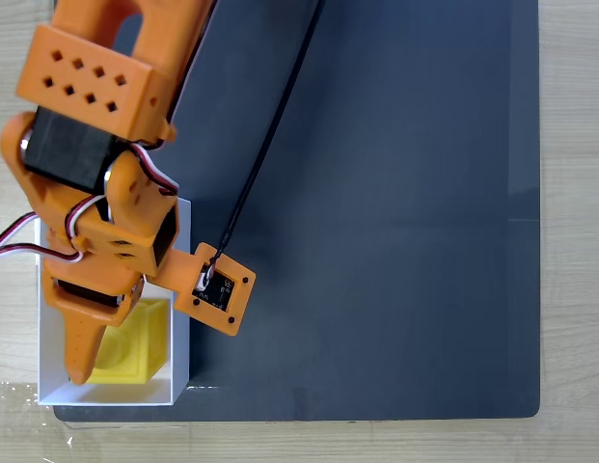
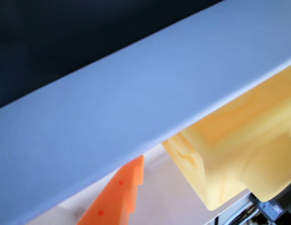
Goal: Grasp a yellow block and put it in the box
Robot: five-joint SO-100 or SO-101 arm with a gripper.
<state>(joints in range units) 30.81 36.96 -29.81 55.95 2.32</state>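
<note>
In the fixed view, the claw reaches down inside the box at the desk's left edge, and the yellow block sits within the walls, just right of the long orange finger (its lower corner of the box). In the wrist view, the yellow block lies right of the finger, a gap between; the claw does not grip it.

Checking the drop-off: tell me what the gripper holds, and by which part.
Nothing: the gripper is down in the box by the yellow block, still open.
</note>
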